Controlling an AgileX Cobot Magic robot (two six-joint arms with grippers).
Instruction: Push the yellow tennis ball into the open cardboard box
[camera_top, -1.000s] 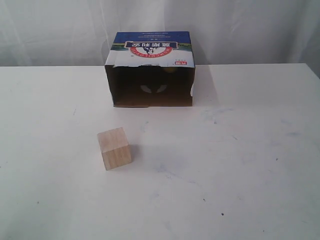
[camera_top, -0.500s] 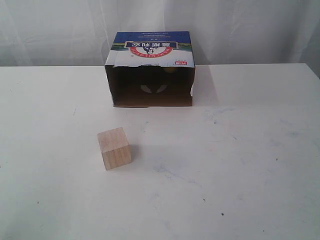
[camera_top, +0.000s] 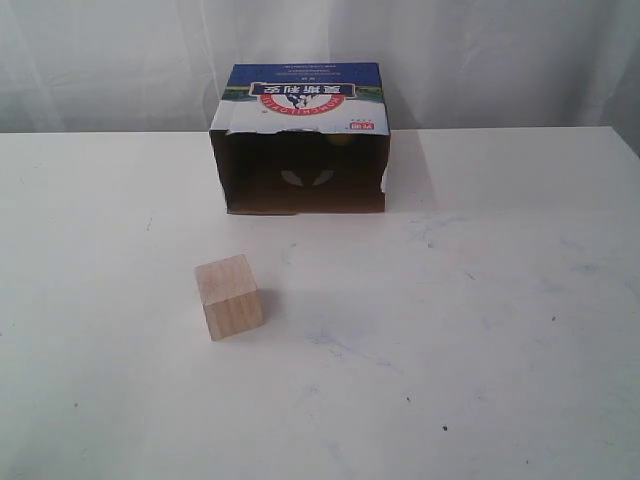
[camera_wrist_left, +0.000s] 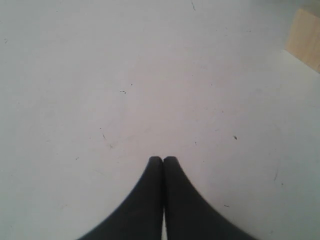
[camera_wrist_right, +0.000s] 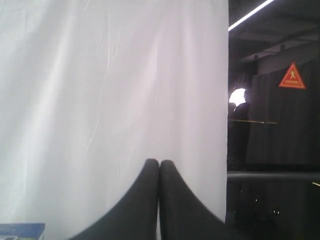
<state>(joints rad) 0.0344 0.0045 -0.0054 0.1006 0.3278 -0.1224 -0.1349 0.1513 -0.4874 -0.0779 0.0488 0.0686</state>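
Observation:
The open cardboard box (camera_top: 300, 95) stands at the back middle of the white table, its dark opening facing forward and its blue-and-white printed top with a red banner showing. Deep inside, near the upper edge of the opening, there is a faint yellowish spot (camera_top: 340, 141); I cannot tell whether it is the yellow tennis ball, which shows nowhere else. Neither gripper appears in the exterior view. My left gripper (camera_wrist_left: 163, 160) is shut and empty above bare table. My right gripper (camera_wrist_right: 159, 162) is shut and empty, facing a white curtain.
A pale wooden cube (camera_top: 229, 296) sits on the table (camera_top: 480, 330) in front of the box, to its left; its corner (camera_wrist_left: 306, 40) shows in the left wrist view. A blue corner of the box (camera_wrist_right: 20, 231) shows in the right wrist view.

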